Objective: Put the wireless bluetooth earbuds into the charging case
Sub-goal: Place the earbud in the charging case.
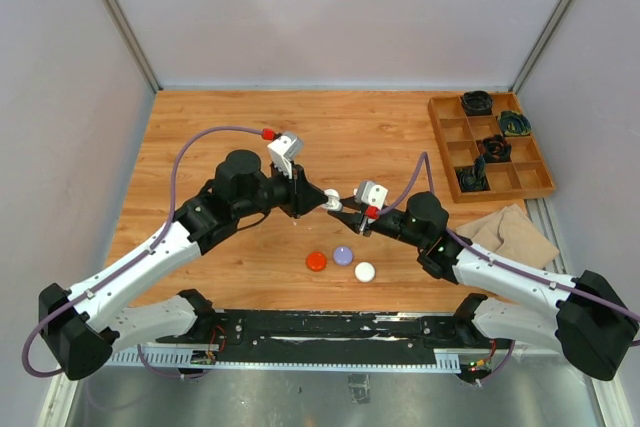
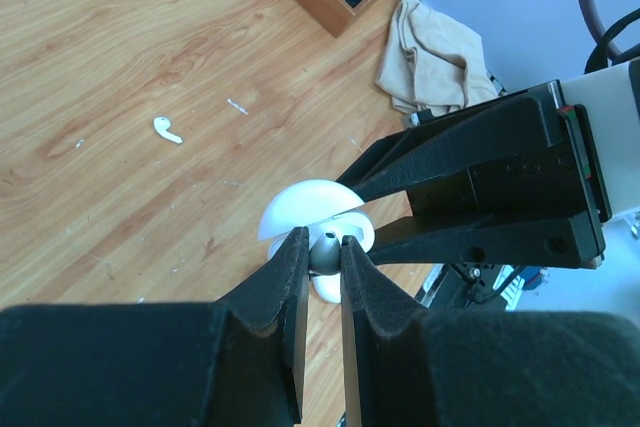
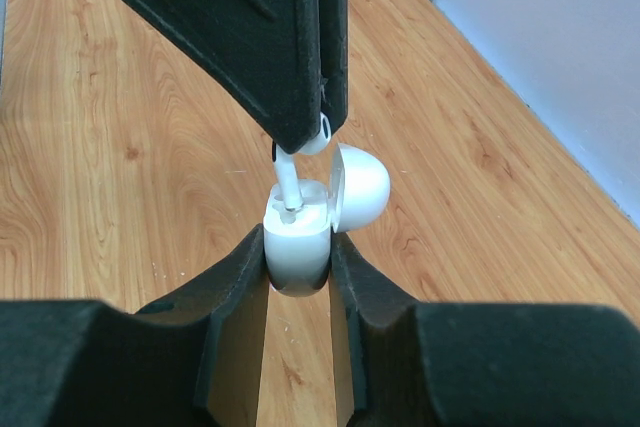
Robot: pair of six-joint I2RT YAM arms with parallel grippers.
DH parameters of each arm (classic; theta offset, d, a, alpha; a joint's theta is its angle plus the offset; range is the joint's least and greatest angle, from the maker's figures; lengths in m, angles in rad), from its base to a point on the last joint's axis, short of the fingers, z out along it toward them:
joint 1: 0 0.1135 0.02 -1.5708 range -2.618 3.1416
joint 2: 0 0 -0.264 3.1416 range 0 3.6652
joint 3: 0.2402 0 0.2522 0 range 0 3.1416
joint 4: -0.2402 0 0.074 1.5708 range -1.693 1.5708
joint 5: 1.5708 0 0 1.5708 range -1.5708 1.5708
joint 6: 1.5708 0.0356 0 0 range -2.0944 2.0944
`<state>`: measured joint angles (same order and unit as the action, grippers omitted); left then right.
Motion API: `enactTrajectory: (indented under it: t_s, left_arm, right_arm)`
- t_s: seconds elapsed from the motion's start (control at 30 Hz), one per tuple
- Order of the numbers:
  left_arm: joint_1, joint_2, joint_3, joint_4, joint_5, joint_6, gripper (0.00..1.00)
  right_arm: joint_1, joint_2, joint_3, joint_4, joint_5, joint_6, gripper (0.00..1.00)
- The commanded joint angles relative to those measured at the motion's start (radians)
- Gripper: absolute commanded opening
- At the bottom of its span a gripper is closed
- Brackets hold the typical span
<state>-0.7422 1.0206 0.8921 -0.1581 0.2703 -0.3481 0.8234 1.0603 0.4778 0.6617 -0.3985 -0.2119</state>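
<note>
Two arms meet above the middle of the wooden bench (image 1: 200, 137), their tips almost touching. The right hand (image 3: 298, 255) is closed narrow on a small white charging case (image 3: 297, 239), gripping its body from both sides and holding it upright in the air. The case's domed lid (image 3: 362, 185) is swung open to one side.

The left hand (image 2: 322, 247) is pinched nearly shut on the head of a white earbud (image 3: 288, 179). It holds the earbud directly over the case, with the stem pointing down and its tip reaching the case's open top. The stem is not fully seated in its socket.

A second earbud (image 2: 167, 130), also white, lies loose on the bench, well apart from both hands.

Three round pucks sit near the front edge between the arms: a red puck (image 1: 316, 261), a lilac puck (image 1: 343, 255) and a white puck (image 1: 364, 271), close together but not touching.

At the far right stands a wooden tray (image 1: 440, 137) with compartments, several holding dark items too small to make out. A crumpled beige cloth (image 1: 515, 232) lies just in front of it.
</note>
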Motion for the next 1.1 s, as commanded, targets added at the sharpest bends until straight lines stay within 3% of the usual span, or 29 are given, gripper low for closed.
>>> enactTrajectory:
  t_s: [0.0,0.33,0.9,1.07]
  left_arm:
    - [-0.009,0.015,0.022,0.000,0.021,0.028,0.00]
    - [-0.021,0.029,0.030,-0.005,0.028,0.036,0.01]
    - [-0.032,0.027,0.039,0.038,0.069,0.054,0.34]
    - [-0.033,0.034,0.041,0.051,0.086,0.052,0.39]
  right_arm:
    - [-0.016,-0.015,-0.003,0.055,-0.023,0.023,0.09]
    - [-0.021,-0.018,-0.008,0.071,-0.037,0.042,0.09]
    - [-0.058,-0.009,-0.016,0.122,-0.131,0.116,0.09]
    - [-0.061,-0.009,-0.017,0.117,-0.134,0.120,0.09]
